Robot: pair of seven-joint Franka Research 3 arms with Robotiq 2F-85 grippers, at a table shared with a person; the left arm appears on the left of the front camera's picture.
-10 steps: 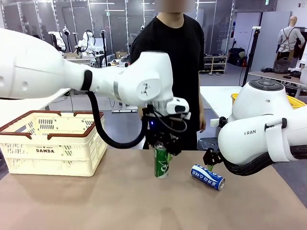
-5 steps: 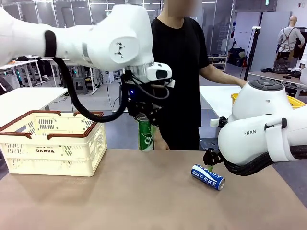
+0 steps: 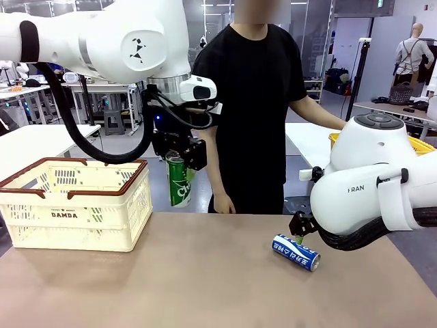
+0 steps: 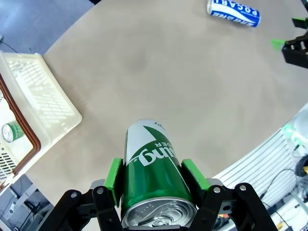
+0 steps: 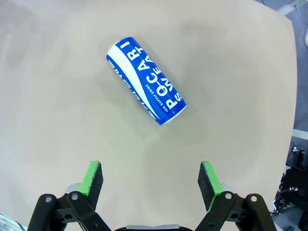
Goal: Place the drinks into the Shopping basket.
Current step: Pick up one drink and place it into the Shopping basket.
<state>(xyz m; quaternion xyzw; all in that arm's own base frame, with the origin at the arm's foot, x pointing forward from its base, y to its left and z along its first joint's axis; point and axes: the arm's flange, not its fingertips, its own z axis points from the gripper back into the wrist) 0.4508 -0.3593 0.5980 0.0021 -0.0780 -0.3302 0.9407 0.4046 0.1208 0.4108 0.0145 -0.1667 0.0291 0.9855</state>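
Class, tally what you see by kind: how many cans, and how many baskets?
Cans: 3 (green can, blue can, basket can)
Baskets: 2 (cream basket, yellow basket)
Total: 5

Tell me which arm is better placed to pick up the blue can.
Right. The right gripper, open, hovers close to the blue can; the left gripper is busy holding the green can near the Shopping basket.

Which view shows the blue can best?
Right wrist view: the blue can lies whole and large ahead of the open right gripper. Front view shows it small; left wrist view, at the top edge.
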